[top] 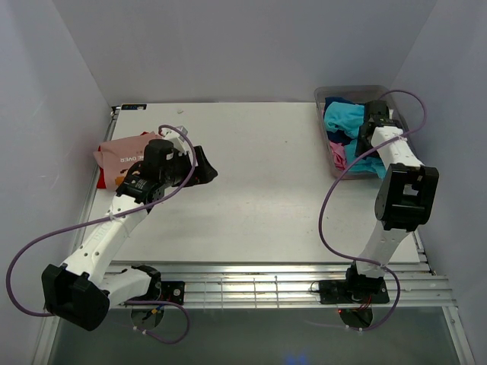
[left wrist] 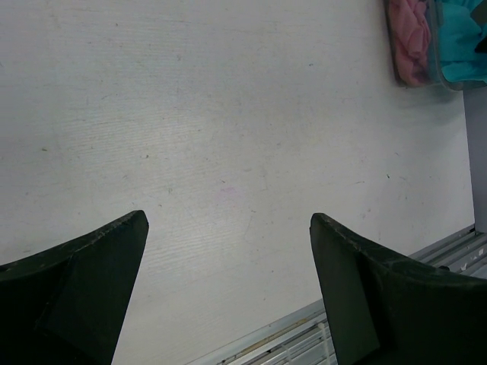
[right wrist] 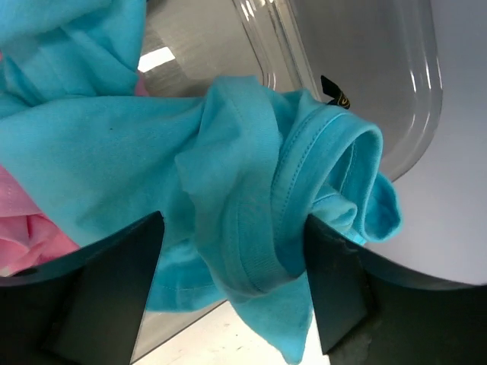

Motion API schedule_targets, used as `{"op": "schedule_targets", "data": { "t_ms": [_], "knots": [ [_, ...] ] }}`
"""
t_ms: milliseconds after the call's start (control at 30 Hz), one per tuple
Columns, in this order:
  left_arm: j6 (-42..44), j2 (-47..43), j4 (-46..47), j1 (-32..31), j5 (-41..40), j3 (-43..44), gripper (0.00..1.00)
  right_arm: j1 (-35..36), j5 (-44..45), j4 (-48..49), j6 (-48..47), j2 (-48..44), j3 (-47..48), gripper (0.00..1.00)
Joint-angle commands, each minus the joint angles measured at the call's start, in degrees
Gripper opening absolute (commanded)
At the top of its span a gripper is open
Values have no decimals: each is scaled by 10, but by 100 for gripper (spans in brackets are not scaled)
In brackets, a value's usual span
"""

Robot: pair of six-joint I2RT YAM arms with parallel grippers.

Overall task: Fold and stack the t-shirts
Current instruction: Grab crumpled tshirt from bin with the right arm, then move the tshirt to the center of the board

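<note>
R gripper open over 1 turquoise tee; L gripper spread, holding nothing.

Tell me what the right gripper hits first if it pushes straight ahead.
The turquoise tee: a bunched fold sits between the right gripper fingers, right in its path. Behind it is the clear tub wall, though depth is hard to judge.

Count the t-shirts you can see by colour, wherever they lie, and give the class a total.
Turquoise t-shirt, in the tub: 1
Bright pink t-shirt, in the tub: 1
Navy t-shirt, in the tub: 1
Salmon-pink t-shirt, on the table: 1
Red t-shirt, under the salmon-pink one: 1
Total: 5
</note>
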Motion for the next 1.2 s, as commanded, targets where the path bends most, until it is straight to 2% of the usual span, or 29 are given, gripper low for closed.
{"op": "schedule_targets", "data": {
  "t_ms": [0, 100, 133, 167, 333, 433, 600, 667, 800, 867, 933, 1167],
  "knots": [
    [12, -18, -10, -1, -6, 13, 98, 0, -20, 23, 0, 9, -3, 71],
    [17, -29, -16, -1, -14, 9, 98, 0, -28, 13, 0, 22, 5, 36],
    [19, -33, -18, -1, -18, 6, 98, -1, -29, 7, 3, 24, 17, 15],
    [21, -40, -21, -1, -22, 5, 98, -1, -32, 4, 3, 19, 22, 8],
    [22, -57, -22, -1, -34, -7, 98, 18, -90, -19, 8, -47, 56, 8],
    [21, -58, -16, -1, -32, -16, 98, 77, -101, -53, 8, -122, 89, 8],
    [15, -55, 3, -1, -20, -27, 98, 202, -111, -149, 17, -146, 270, 8],
    [12, -53, 6, -1, -19, -29, 98, 232, -120, -174, 24, -141, 362, 8],
    [3, -55, 10, -1, -20, -33, 98, 275, -188, -196, 46, -137, 474, 8],
    [0, -63, 10, -1, -26, -35, 98, 277, -239, -181, 61, -163, 469, 8],
    [-2, -70, 10, -1, -35, -38, 98, 277, -267, -151, 82, -198, 422, 8],
    [-14, -113, 10, -1, -55, -44, 98, 281, -284, -123, 97, -270, 229, 8]
  ]
}}
